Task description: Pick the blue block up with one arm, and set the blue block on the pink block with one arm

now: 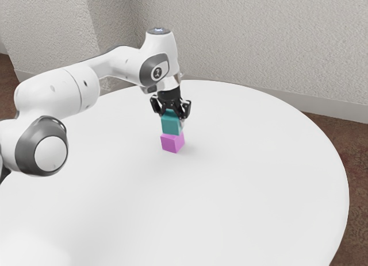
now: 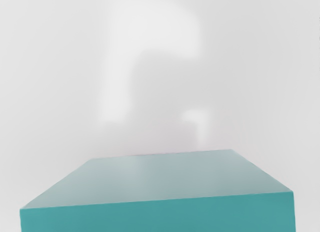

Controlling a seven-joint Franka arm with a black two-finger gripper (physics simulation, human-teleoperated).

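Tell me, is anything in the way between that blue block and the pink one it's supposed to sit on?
Nothing visible does. The blue block stands directly over the pink block, apparently touching its top, with no other thing between them on the white table.

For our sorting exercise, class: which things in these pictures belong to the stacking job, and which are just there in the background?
Part of the job:
blue block
pink block
claw

Just there:
table
wall
floor
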